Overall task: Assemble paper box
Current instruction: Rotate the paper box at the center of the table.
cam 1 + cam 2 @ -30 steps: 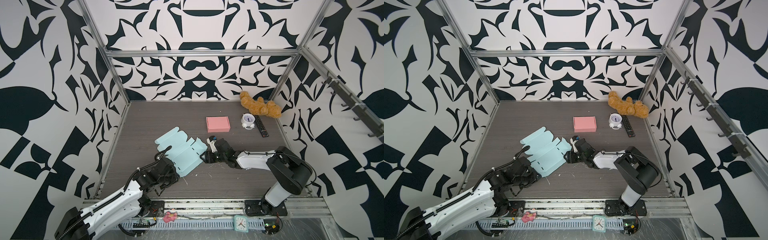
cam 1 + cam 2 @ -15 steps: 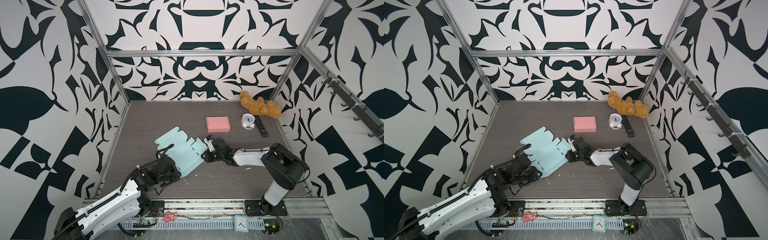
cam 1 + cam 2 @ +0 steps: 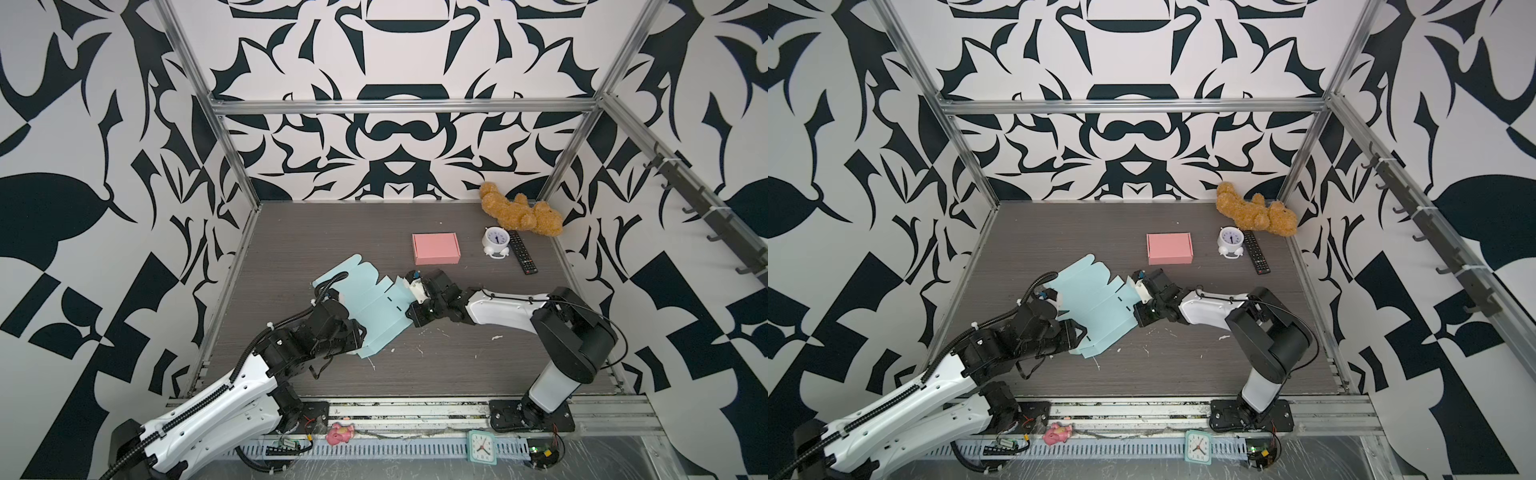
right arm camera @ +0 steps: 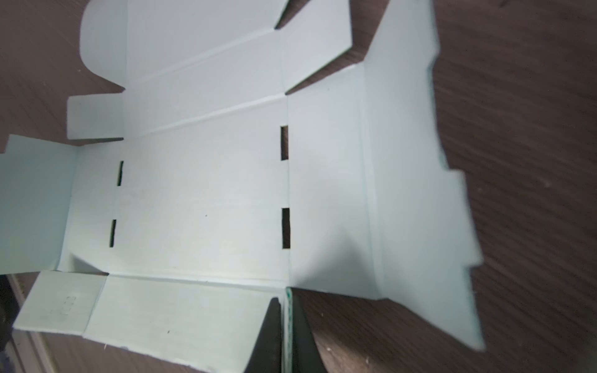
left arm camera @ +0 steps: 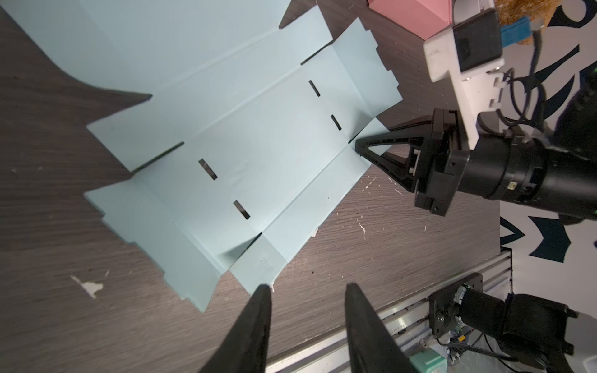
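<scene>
At the right edge of the blank (image 3: pixel 365 301), the right pincer (image 4: pixel 288 305) is closed on that edge — a narrow bite that could slip or tear it if lifted fast. The blank lies unfolded, left of centre on the tabletop (image 3: pixel 457 365). Just beside its near corner the left pincer (image 5: pixel 305 290) gapes empty — with nothing pinning it, the blank may slide instead of creasing.
</scene>
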### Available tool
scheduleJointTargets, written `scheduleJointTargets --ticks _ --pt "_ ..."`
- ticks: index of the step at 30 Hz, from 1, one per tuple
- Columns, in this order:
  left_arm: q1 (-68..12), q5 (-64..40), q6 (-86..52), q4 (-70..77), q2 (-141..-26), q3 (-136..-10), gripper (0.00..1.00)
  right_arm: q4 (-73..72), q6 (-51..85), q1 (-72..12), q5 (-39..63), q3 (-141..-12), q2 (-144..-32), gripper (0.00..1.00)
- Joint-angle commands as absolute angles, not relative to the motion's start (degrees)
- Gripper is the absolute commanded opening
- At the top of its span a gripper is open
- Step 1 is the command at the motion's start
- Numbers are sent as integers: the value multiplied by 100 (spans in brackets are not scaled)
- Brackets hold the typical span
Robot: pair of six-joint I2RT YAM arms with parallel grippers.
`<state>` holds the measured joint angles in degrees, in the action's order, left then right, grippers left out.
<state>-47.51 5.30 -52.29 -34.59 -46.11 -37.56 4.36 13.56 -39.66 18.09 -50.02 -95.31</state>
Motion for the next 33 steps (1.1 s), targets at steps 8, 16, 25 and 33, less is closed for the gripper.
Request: scheduleJointTargets --ticks 8,16,25,33 --pt "-3476 -668 -3960 -3152 -5726 -3952 41 2096 -55 -3341 2724 -5904 -9450 11" --pt "-3419 -1014 -3446 -3117 -6809 -3957 41 2368 -325 -3253 2513 -6424 -10051 13" --pt "-3421 -1109 -3454 -3016 -6854 -3629 41 2137 237 -3059 2073 -6287 -9890 35" --pt "-3412 -771 -3463 -3129 -6596 -3439 41 1593 1437 -3058 1887 -5170 -8493 75"
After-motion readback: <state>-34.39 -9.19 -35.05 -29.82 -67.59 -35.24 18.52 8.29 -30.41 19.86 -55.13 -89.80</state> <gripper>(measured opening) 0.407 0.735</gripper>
